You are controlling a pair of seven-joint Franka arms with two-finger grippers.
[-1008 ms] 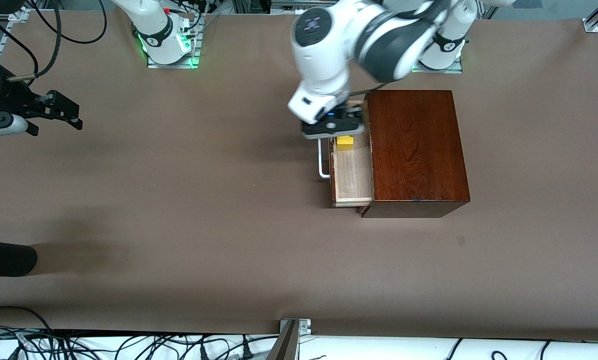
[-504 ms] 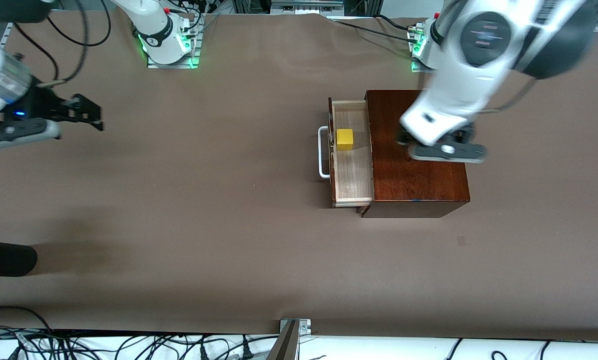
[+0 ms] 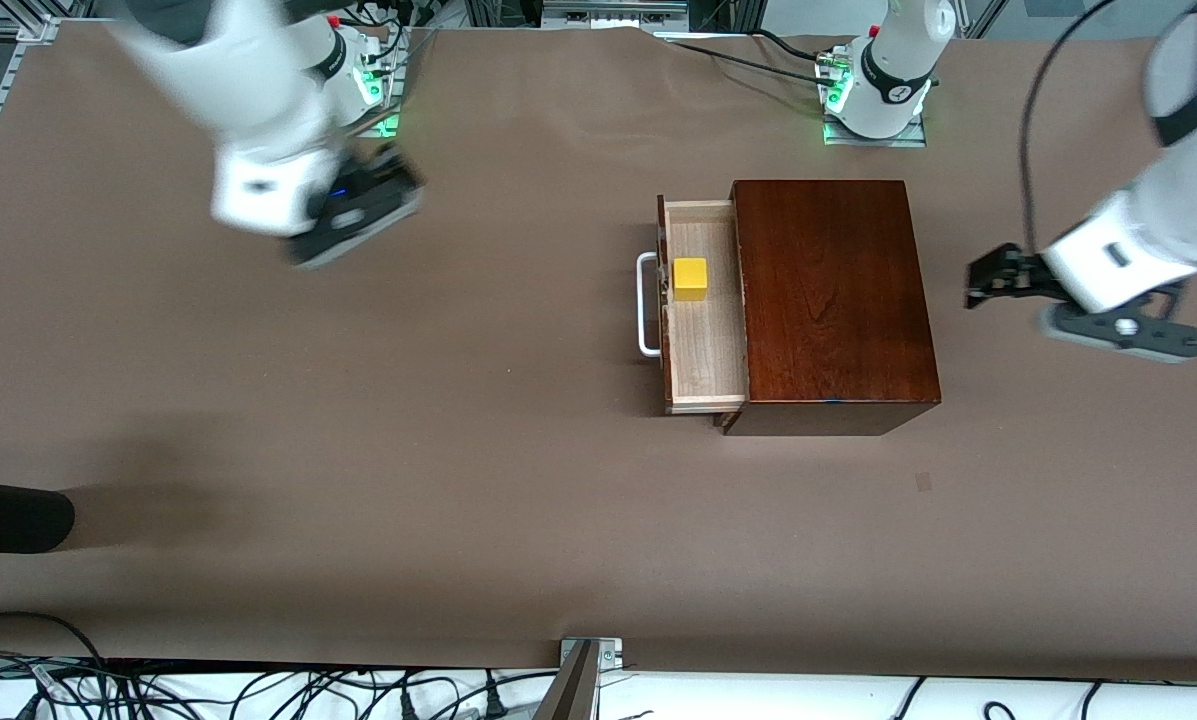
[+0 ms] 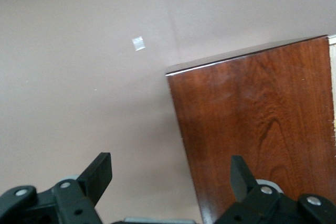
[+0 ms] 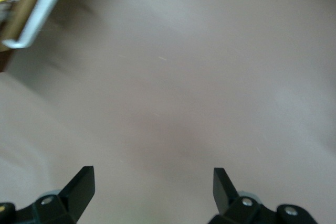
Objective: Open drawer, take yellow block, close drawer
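The dark reddish-brown cabinet [image 3: 838, 300] stands toward the left arm's end of the table. Its drawer [image 3: 703, 345] is pulled open, with the white bar handle [image 3: 646, 305] facing the right arm's end. The yellow block [image 3: 690, 278] sits in the drawer's pale interior. My left gripper [image 3: 983, 282] is open and empty above the table beside the cabinet's back. The left wrist view shows it [image 4: 170, 177] with the cabinet top [image 4: 257, 119] ahead. My right gripper [image 3: 378, 200] is open and empty over the table near its base. The right wrist view shows it [image 5: 152, 182] with the handle [image 5: 37, 14] farther off.
A dark rounded object [image 3: 8, 515] lies at the table's edge at the right arm's end. A small pale scrap [image 3: 923, 482] lies on the table nearer the front camera than the cabinet, and shows in the left wrist view [image 4: 138, 43]. Cables run along the front edge.
My left gripper left the open drawer, crossed over the cabinet and now hangs beside its back. My right arm swung in from the table's end toward the middle. Block and drawer have not moved.
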